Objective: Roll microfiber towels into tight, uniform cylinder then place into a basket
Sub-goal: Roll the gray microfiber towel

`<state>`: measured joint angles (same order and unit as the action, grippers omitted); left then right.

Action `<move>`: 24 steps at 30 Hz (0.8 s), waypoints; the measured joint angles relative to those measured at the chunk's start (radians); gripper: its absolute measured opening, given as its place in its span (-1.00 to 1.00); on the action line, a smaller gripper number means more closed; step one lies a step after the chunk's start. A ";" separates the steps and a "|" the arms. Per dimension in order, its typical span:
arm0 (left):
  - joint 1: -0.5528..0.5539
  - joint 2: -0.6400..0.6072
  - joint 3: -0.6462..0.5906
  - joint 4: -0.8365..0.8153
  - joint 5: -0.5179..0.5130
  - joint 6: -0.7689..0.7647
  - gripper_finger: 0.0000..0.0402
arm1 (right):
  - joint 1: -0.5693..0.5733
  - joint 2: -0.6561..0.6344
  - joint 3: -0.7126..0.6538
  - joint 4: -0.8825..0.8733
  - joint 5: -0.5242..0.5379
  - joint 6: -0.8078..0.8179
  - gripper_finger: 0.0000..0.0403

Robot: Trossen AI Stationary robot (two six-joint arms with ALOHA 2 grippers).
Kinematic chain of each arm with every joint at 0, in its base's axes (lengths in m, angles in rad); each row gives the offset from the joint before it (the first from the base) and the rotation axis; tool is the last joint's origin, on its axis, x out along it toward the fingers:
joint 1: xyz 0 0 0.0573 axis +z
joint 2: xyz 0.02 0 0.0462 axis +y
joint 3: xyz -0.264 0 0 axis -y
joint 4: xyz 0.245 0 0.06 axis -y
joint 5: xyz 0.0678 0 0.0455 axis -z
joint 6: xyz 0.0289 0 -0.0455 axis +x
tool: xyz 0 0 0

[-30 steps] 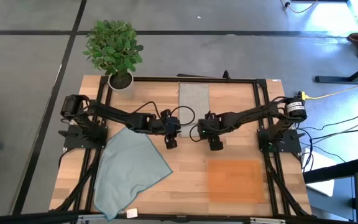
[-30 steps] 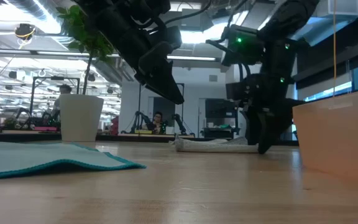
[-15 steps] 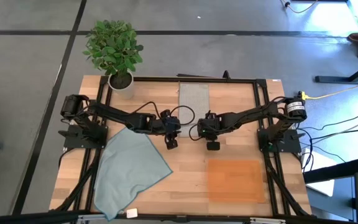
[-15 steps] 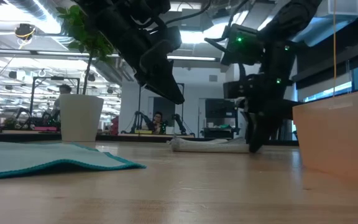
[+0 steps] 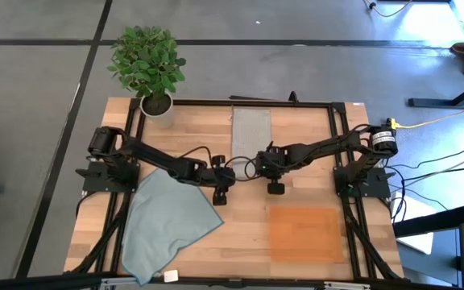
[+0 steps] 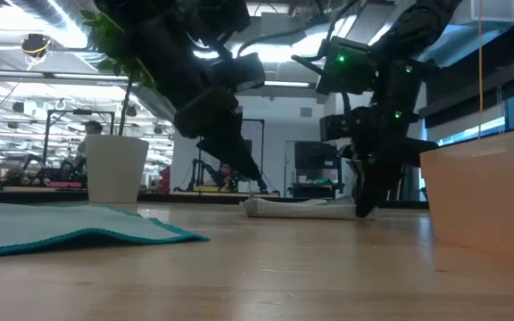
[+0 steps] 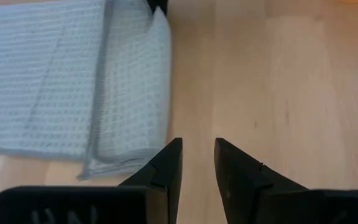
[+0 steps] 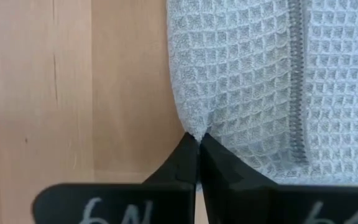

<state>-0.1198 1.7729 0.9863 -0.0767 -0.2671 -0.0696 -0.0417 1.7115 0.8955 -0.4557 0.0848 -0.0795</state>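
The grey-beige towel point(image 5: 251, 129) lies folded at the tabletop's point(image 5: 296, 129) far middle, its near corner pinched by the right gripper's point(image 8: 197, 140) fingers; the left gripper point(image 7: 197, 163), fingers apart, should pinch the other corner before rolling evenly.

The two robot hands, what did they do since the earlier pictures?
The right hand stayed at the grey towel and pinched its near edge shut. The left hand, open, moved closer to that same end. The blue towel, basket and plant stayed put.
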 joint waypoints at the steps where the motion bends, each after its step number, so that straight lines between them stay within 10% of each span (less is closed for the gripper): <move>1: -0.001 0.006 0.000 0.011 0.000 0.001 -0.58 | 0.000 0.000 0.000 0.000 -0.001 0.000 -0.96; 24: 0.039 0.058 -0.002 0.102 -0.001 0.054 -0.53 | 0.000 0.000 0.000 0.003 -0.008 0.000 -0.95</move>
<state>-0.0804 1.8312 0.9847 0.0252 -0.2680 -0.0154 -0.0422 1.7115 0.8955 -0.4524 0.0764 -0.0795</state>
